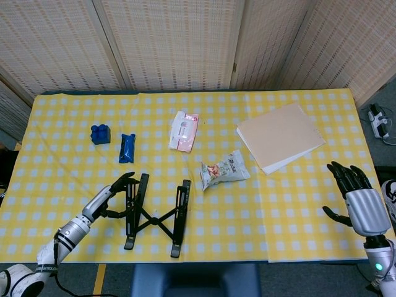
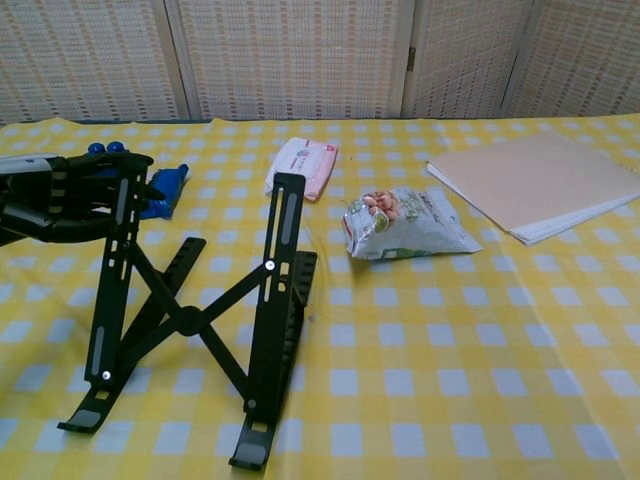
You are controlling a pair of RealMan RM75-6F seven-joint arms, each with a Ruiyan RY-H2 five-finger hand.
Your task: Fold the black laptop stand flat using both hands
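The table with the yellow and white checked cloth (image 1: 297, 204) carries everything, and both hands are over its near edge. The stack of beige flat paper sheets (image 1: 279, 137) lies beyond the right hand (image 1: 357, 204), further from the robot and a little toward the middle. This right hand hovers at the right end of the table with its fingers spread wide and holds nothing; it is well apart from all things.

The black metal laptop stand (image 2: 190, 315) is unfolded, with its two long rails raised and crossed struts between them, and it stands near the front edge on the left part of the table. The left hand (image 1: 114, 193) is at the outer side of the stand's left rail, and its black fingers (image 2: 75, 190) are curled around the upper end of this rail and grip it.

The crumpled snack bag with a green and white print (image 1: 224, 169) lies to the right of the stand, between the two hands. The pink and white pack of wipes (image 1: 184, 130) lies beyond the stand. The blue small packet (image 1: 127, 148) is just beyond the left hand, and the blue toy brick (image 1: 100, 133) is beside that packet, further left.
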